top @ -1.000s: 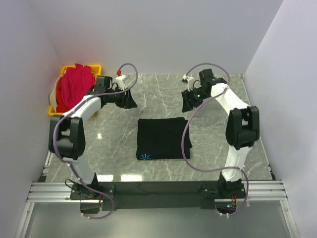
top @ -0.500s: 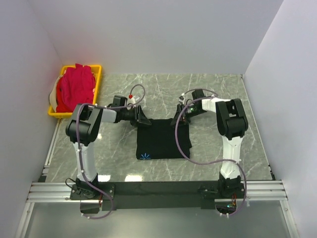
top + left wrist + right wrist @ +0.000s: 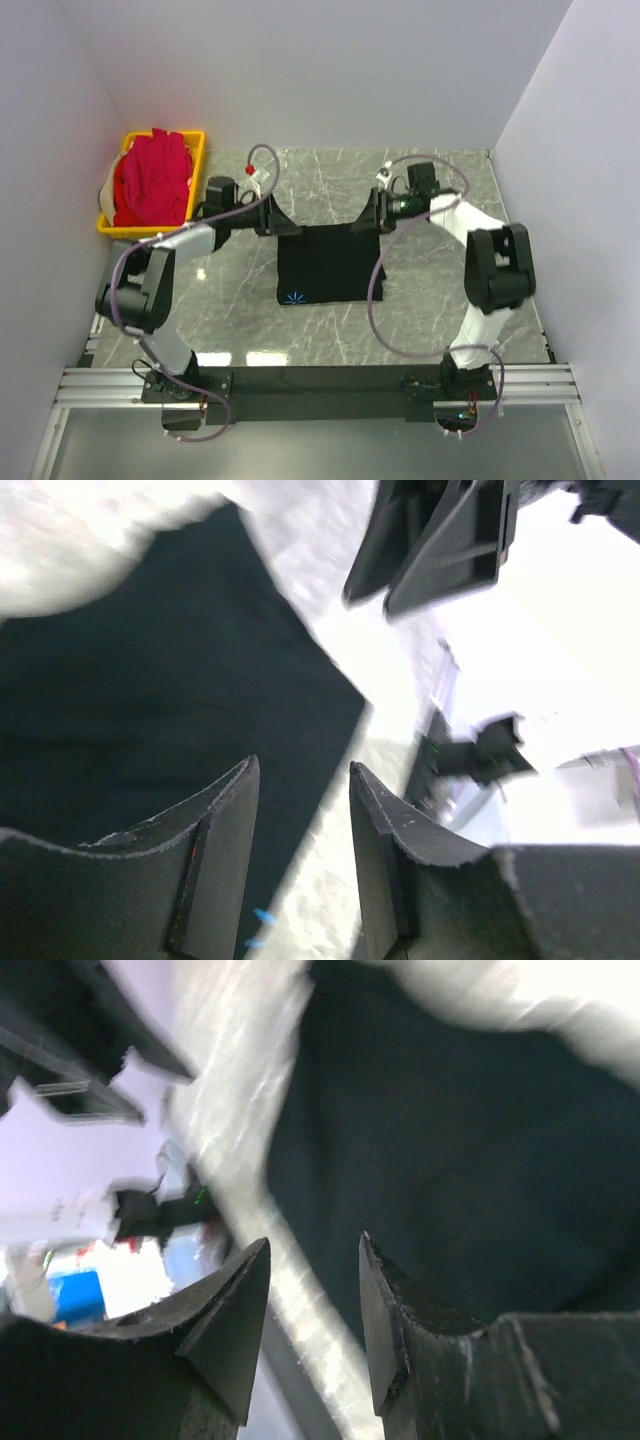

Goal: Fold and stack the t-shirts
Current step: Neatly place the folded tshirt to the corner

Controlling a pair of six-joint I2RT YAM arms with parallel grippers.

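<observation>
A folded black t-shirt (image 3: 328,265) lies flat on the marble table, with a small blue mark near its front left corner. My left gripper (image 3: 286,227) is at its far left corner and my right gripper (image 3: 361,222) at its far right corner. In the left wrist view the left gripper (image 3: 302,765) is open over the black t-shirt (image 3: 150,690), with nothing between its fingers. The right gripper (image 3: 315,1242) is also open and empty over the shirt's edge (image 3: 450,1140). Bright pink t-shirts (image 3: 150,182) are piled in the crate at the far left.
The yellow crate (image 3: 196,136) stands in the far left corner against the wall. White walls close the table on the left, the back and the right. A metal rail (image 3: 320,385) with both arm bases runs along the near edge.
Both arms came down from the far side to the black shirt's far corners, then drew back a little. The shirt now lies slightly farther from the bases.
</observation>
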